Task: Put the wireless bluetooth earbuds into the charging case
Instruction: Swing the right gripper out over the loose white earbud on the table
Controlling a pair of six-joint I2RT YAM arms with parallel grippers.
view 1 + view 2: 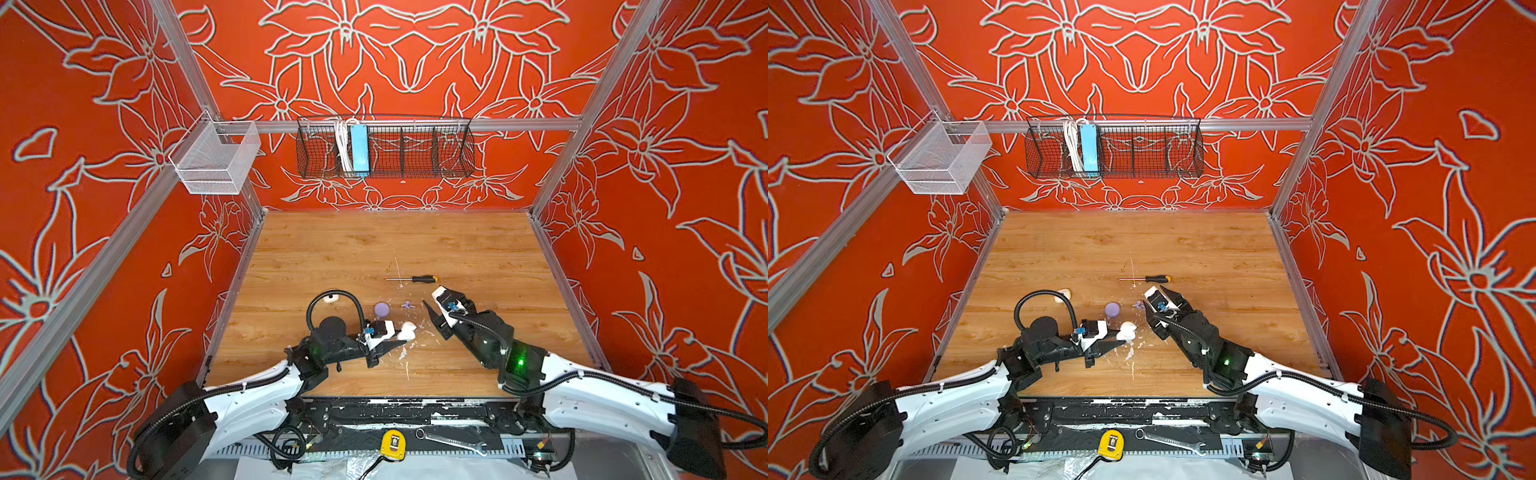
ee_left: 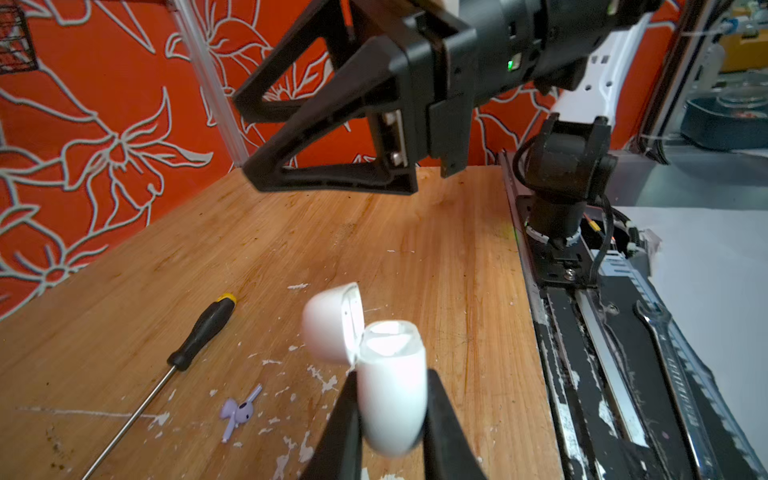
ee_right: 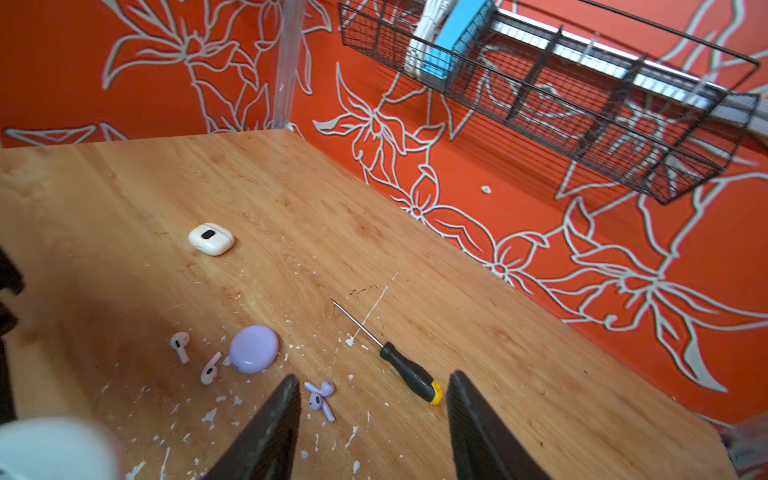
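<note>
My left gripper (image 2: 390, 376) is shut on a white charging case (image 2: 392, 386), held upright above the table with its lid (image 2: 332, 324) flipped open; in both top views it shows at the left fingertips (image 1: 407, 331) (image 1: 1127, 330). Two lilac earbuds (image 3: 321, 397) (image 2: 239, 411) (image 1: 408, 305) lie together on the wood. My right gripper (image 3: 374, 378) (image 1: 431, 298) hangs open just above and beside them, with nothing between its fingers. Two white earbuds (image 3: 179, 345) (image 3: 210, 368) lie next to a closed round lilac case (image 3: 253, 348) (image 1: 381, 308).
A screwdriver (image 1: 415, 279) (image 3: 409, 372) lies just beyond the right gripper. A second white case (image 3: 211, 239) (image 1: 1062, 295) sits closed further left. White paint flecks dot the wood. Wire baskets (image 1: 384, 151) (image 1: 216, 160) hang on the back rail. A wrench (image 1: 451, 441) and a tape measure (image 1: 392, 444) rest on the front rail.
</note>
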